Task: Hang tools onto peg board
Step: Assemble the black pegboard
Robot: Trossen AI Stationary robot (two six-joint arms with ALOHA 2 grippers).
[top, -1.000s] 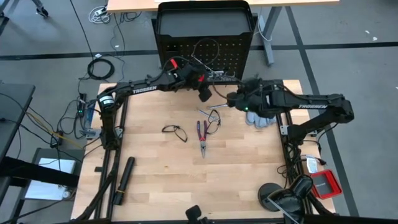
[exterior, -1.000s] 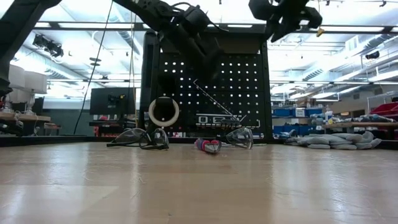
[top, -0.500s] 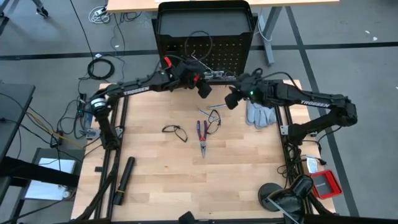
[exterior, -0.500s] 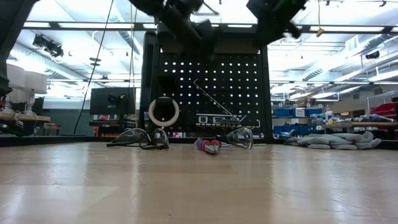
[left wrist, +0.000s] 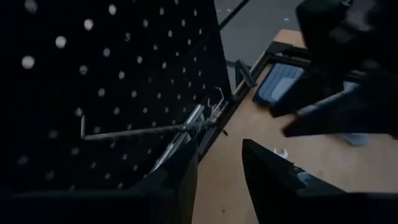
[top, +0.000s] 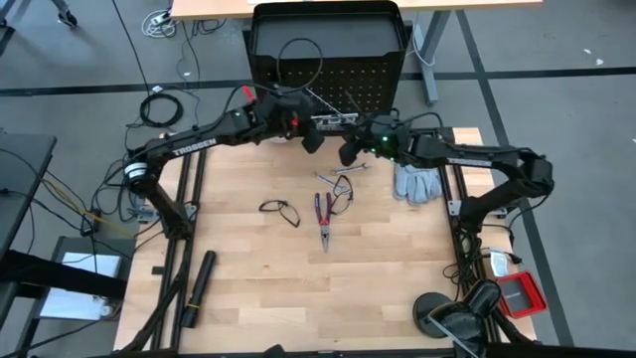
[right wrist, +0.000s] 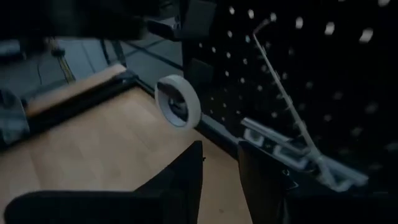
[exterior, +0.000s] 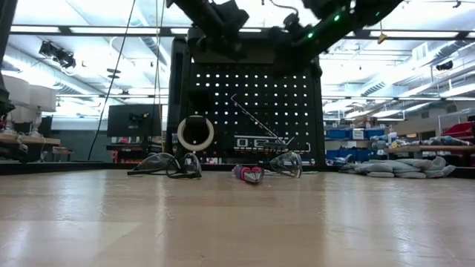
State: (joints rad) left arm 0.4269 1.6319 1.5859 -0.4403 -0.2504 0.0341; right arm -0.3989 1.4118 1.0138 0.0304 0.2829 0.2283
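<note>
The black peg board (top: 328,60) stands upright at the table's far edge. A white tape ring (exterior: 195,133) hangs at its lower left, also in the right wrist view (right wrist: 177,101). A silver metal rack with square loops (exterior: 260,142) sits low on the board. The pliers (top: 323,214), two black-framed glasses (top: 280,211) (top: 343,194) and two small silver wrenches (top: 345,173) lie on the table. My left gripper (top: 311,141) (left wrist: 221,174) and right gripper (top: 348,154) (right wrist: 219,168) are raised side by side in front of the board, both open and empty.
A long thin metal rod (left wrist: 143,130) slants out from the board's face. Grey gloves (top: 415,182) lie near the table's right edge, and a long black cylinder (top: 199,283) lies near its left edge. Bare wood (top: 298,288) spreads across the near half.
The left gripper has risen, the right gripper has come down, and both have moved toward the peg board at the far edge. The right gripper has also travelled toward the table's left and now sits close beside the left one. The tools on the table have stayed put.
</note>
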